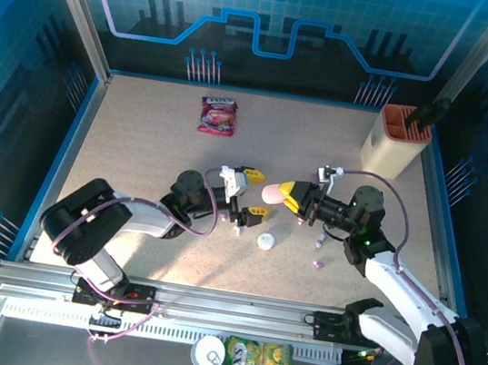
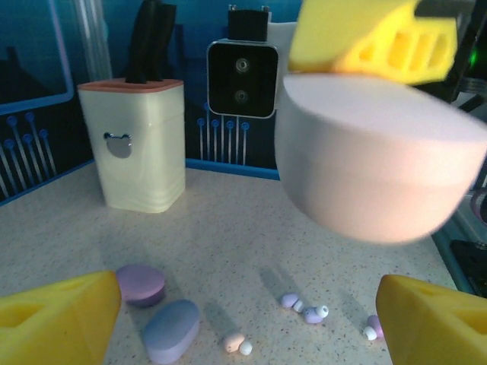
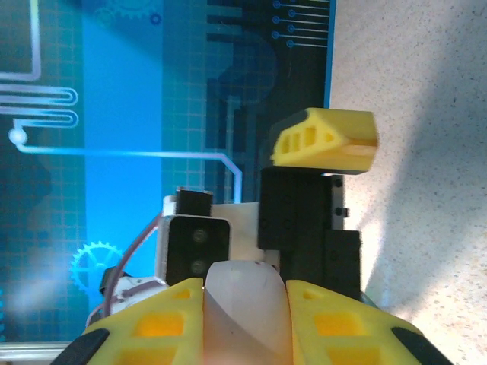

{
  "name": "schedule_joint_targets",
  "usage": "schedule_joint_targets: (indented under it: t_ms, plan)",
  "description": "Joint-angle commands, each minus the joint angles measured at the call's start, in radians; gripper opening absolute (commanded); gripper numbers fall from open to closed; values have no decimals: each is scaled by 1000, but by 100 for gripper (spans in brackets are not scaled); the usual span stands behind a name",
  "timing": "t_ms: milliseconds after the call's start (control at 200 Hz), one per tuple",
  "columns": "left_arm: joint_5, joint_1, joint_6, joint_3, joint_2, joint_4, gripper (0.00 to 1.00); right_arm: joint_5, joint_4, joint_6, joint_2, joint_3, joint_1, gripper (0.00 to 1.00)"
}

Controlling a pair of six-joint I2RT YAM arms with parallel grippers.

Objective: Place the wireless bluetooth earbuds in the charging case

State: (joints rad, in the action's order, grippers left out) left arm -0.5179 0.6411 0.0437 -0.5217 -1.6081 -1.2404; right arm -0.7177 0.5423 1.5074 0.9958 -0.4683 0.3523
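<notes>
The two yellow fingertips (image 2: 57, 319) of the left gripper (image 2: 243, 323) sit closest to the left wrist camera. They are spread wide at the bottom corners of that view, with nothing held between them. Just ahead and above them hangs the pale pink charging case (image 2: 373, 167), its rounded side down and clear of the table (image 2: 228, 228). The right gripper (image 1: 290, 195) holds it: in the right wrist view its yellow fingers (image 3: 152, 327) press against both sides of the case. Whether the case is open or closed I cannot tell.

The earbuds (image 2: 304, 308) lie loose on the table under and beyond the raised case. A purple pair lies there, a pinkish-white pair sits nearer the camera, and one more is off to the right. Left of them rest two purple cases (image 2: 171, 328), just beside each other. Farther back stands a cream holder (image 2: 141, 144). From above, a small white round piece (image 1: 265, 240) lies near the left gripper.
</notes>
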Motion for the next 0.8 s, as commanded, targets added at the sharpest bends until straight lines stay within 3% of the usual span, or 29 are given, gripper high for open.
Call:
schedule_joint_targets:
  t_ms: [0, 270, 525, 655, 795]
  plan:
    - [-83, 10, -39, -52, -33, -162, 88, 51, 21, 78, -29, 33, -12, 11]
    - [-90, 30, -129, -123, -74, -161, 81, 96, 32, 133, -48, 69, -12, 11]
    - [-76, 55, -114, -145, -113, -162, 77, 112, 113, 177, -24, 87, -12, 11]
    - [-49, 56, -123, -157, -132, -162, 66, 123, 115, 173, -20, 89, -22, 11]
    - [-56, 56, -121, -169, -148, -162, 62, 136, 133, 178, -19, 89, -29, 10]
